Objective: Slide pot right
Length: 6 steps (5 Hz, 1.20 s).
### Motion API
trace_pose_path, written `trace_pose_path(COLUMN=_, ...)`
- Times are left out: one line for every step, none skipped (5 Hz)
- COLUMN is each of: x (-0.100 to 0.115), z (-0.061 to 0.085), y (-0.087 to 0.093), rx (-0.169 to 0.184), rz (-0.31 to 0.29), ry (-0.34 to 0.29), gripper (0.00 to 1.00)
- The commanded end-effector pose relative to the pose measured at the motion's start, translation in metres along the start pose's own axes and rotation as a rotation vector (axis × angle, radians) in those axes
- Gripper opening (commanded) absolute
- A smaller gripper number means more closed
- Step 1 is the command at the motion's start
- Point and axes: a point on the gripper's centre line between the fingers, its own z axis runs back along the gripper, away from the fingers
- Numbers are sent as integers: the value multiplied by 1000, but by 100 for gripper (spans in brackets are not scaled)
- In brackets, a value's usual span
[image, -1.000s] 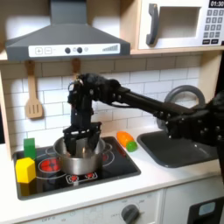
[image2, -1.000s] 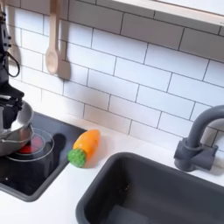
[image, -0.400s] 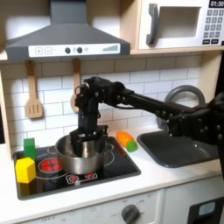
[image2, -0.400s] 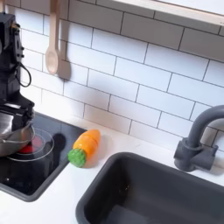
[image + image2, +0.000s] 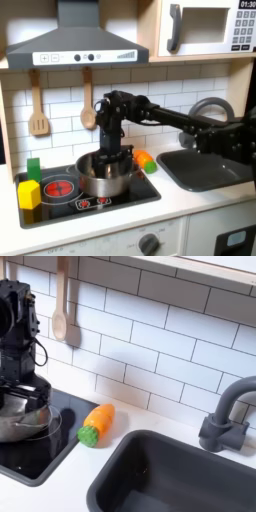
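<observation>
The shiny silver pot (image 5: 103,176) sits on the black stove top (image 5: 60,205), over its right burner in the first exterior view. In the second exterior view the pot (image 5: 20,424) is at the left edge. My gripper (image 5: 110,160) points straight down into the pot's opening, with its fingers inside the wall. They are wide open there. The second exterior view shows the gripper (image 5: 28,394) right above the pot, with the fingertips partly hidden by the wall.
An orange carrot with a green end (image 5: 145,160) (image 5: 96,423) lies just right of the stove. Beyond it are the dark sink (image 5: 205,170) (image 5: 180,476) and faucet (image 5: 225,416). Yellow (image 5: 29,193) and green (image 5: 33,168) blocks stand at the stove's left. Wooden utensils (image 5: 87,105) hang on the wall.
The gripper and the pot have moved together to the right in both exterior views, from the stove's middle toward the carrot. The carrot has not moved.
</observation>
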Motion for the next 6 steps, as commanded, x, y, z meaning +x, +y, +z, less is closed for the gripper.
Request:
trace_pose_path(x=-6, z=2, y=-22, rx=-22, rz=-37, ry=6, gripper=100)
trace_pose_path(x=-11, z=1, y=-35, rx=-28, rz=-55, ry=12, gripper=100)
trace_pose_path(x=-15, z=1, y=-47, rx=-30, rz=-80, ry=16, gripper=100)
trace_pose_path(x=-20, z=2, y=-61, rx=-31, rz=-104, ry=16, gripper=100)
trace_pose_path(x=-23, z=0, y=-73, rx=-27, rz=-131, ry=15, gripper=100)
trace_pose_path(x=-27, z=3, y=-81, rx=-29, rz=-146, ry=7, gripper=100)
